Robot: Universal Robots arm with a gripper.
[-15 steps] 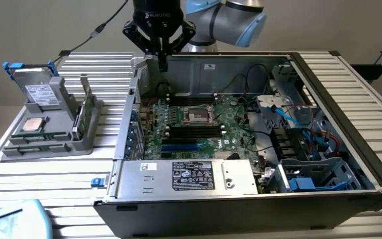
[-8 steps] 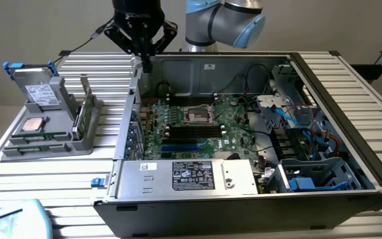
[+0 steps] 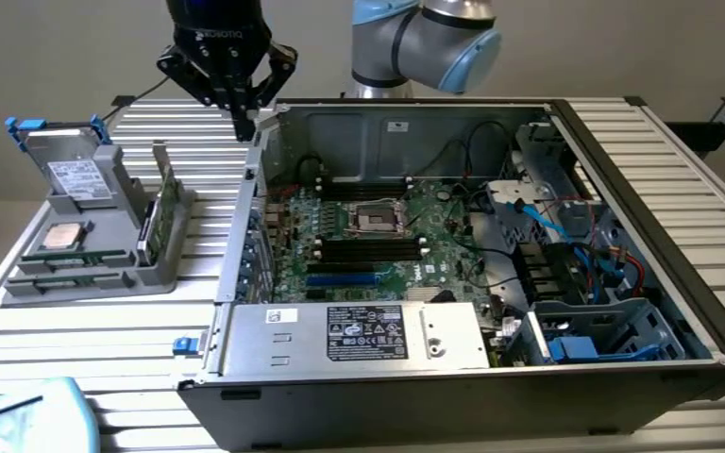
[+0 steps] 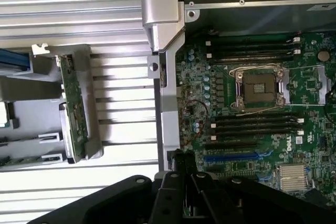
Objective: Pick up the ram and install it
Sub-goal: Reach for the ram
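My fingers (image 3: 246,125) were clenched shut on nothing, up by the corner of the computer case (image 3: 376,401). The ram (image 3: 156,219) stood on its edge in the gray holder (image 3: 86,274) on the tabletop (image 3: 86,330), long axis running toward the case wall, well apart from me.

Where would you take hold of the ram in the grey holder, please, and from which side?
I would pinch the ram by its flat faces at mid-length of its upper edge, coming straight down: it stands on edge in the grey holder, its lower edge seated there.
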